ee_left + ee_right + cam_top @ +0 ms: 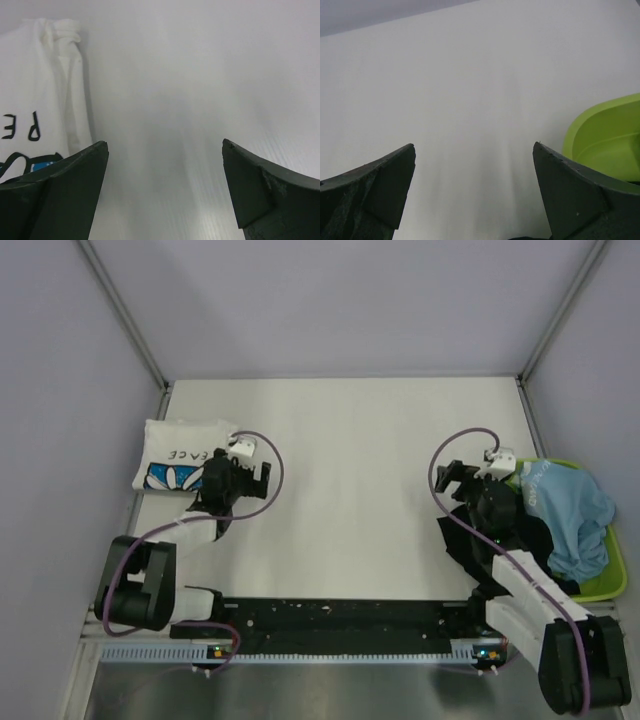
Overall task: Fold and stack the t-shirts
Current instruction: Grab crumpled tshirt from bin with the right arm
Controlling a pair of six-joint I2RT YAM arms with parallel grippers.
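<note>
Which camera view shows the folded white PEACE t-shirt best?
The top external view: almost the whole white PEACE t-shirt shows, folded, at far left. The left wrist view catches only one part with the letters PE; the right wrist view shows none of it.

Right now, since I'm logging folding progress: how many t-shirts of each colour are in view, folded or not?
White t-shirt: 1
Light blue t-shirt: 1
Black t-shirt: 1
Total: 3
</note>
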